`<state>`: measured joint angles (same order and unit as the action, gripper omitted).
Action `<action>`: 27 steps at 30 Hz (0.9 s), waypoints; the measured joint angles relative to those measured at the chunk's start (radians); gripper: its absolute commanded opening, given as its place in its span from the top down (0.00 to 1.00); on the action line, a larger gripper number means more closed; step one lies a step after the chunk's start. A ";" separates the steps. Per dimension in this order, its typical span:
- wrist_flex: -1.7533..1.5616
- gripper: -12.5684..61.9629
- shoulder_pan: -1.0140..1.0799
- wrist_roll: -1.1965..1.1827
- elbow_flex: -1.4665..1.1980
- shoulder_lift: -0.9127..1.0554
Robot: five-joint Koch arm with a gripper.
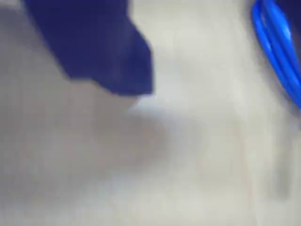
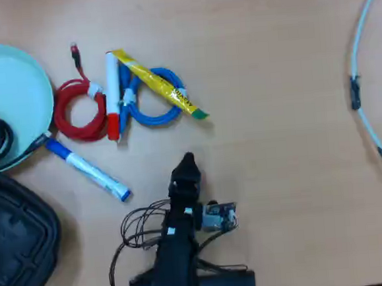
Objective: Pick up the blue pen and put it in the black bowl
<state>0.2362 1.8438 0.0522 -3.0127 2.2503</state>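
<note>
The blue pen (image 2: 87, 168), a white barrel with blue cap and blue end, lies slanted on the wooden table, left of my arm. The black bowl (image 2: 13, 240) sits at the bottom left, its near corner just below and left of the pen. In the overhead view my gripper (image 2: 188, 162) points toward the table's far side, to the right of the pen and apart from it. Only one tip shows there. The blurred wrist view shows one dark blue jaw at the upper left over bare table. The pen and the bowl are out of that view.
A teal plate (image 2: 14, 84) holding a black cable sits at the upper left. Beyond the gripper lie a red cable coil (image 2: 76, 112), a white marker with red cap (image 2: 112, 89), a blue cable coil (image 2: 155, 112) (image 1: 277, 52) and a yellow tube (image 2: 160, 86). A white cable (image 2: 359, 57) curves along the right.
</note>
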 measured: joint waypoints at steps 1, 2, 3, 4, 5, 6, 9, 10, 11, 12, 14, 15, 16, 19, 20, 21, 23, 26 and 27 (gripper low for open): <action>0.032 0.37 -0.021 0.003 0.032 -0.009; 0.155 0.37 -0.107 0.014 0.179 -0.071; 0.350 0.37 -0.186 0.028 0.365 -0.161; 0.546 0.37 -0.235 0.037 0.546 -0.259; 0.698 0.37 -0.253 0.041 0.684 -0.328; 0.784 0.37 -0.255 0.043 0.799 -0.362; 0.834 0.37 -0.255 0.035 1.000 -0.373; 0.836 0.37 -0.252 0.020 0.999 -0.371; 0.845 0.37 -0.247 -0.008 0.992 -0.373; 0.848 0.37 -0.242 -0.038 0.988 -0.374; 0.850 0.37 -0.244 -0.117 0.991 -0.373; 0.865 0.37 -0.244 -0.167 0.989 -0.374; 0.893 0.37 -0.244 -0.216 0.989 -0.374; 0.989 0.37 -0.258 -0.367 1.048 -0.374; 1.019 0.37 -0.270 -0.417 1.083 -0.374; 1.048 0.37 -0.290 -0.466 1.118 -0.374; 1.108 0.37 -0.351 -0.555 1.173 -0.374; 1.175 0.37 -0.437 -0.655 1.198 -0.374; 1.189 0.37 -0.463 -0.689 1.198 -0.374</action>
<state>1.4251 1.3806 -0.6366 -1.8147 1.8761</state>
